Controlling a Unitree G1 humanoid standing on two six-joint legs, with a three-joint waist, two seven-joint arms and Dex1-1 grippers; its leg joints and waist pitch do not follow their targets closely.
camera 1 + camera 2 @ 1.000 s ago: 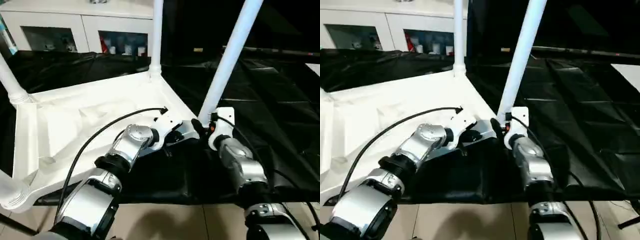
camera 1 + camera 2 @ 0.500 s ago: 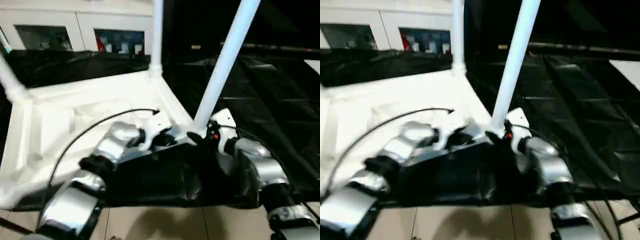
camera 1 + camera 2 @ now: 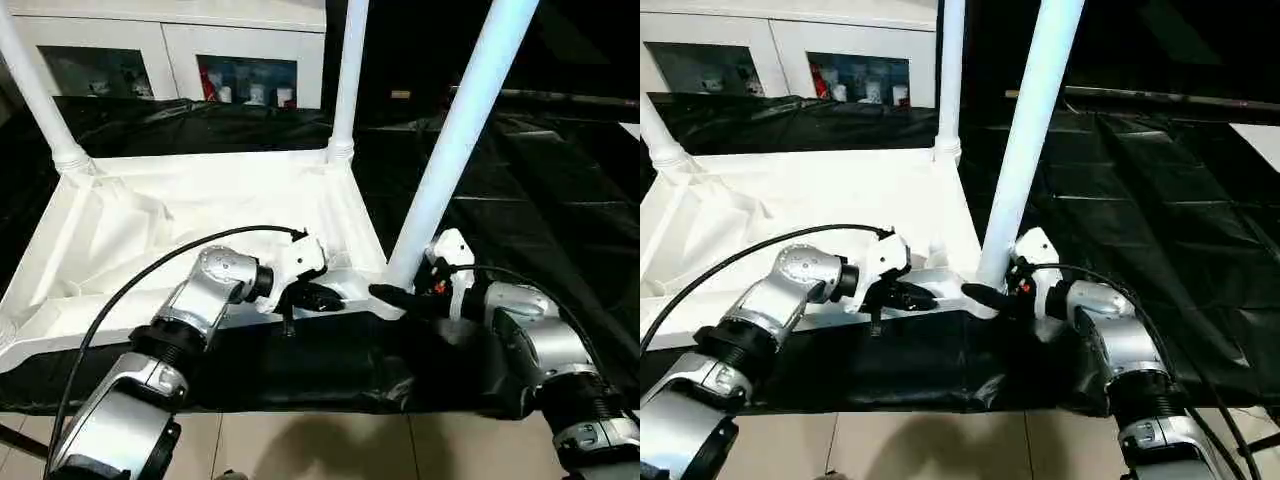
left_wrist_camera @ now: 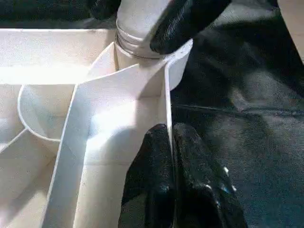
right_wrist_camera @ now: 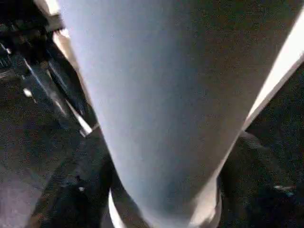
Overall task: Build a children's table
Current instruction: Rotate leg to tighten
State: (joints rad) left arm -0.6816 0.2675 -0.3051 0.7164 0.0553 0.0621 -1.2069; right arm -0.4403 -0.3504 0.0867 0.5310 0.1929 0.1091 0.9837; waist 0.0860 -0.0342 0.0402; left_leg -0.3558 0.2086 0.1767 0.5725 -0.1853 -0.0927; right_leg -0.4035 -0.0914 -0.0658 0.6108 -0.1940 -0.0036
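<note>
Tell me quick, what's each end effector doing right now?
Left end effector: closed on the tabletop's rim.
Right end effector: around the near leg, at its base.

A black cloth point(image 3: 520, 190) covers the table point(image 3: 300, 370), creased and glossy, spreading from the near edge to the far side. The children's table point(image 3: 190, 225) lies directly on it upside down, its ribbed white underside facing up and its white legs rising from the corner sockets. It takes up the left part of the cloth, reaching to the near edge. The cloth to the right lies bare. Below the near edge shows a tiled floor point(image 3: 330, 450).
</note>
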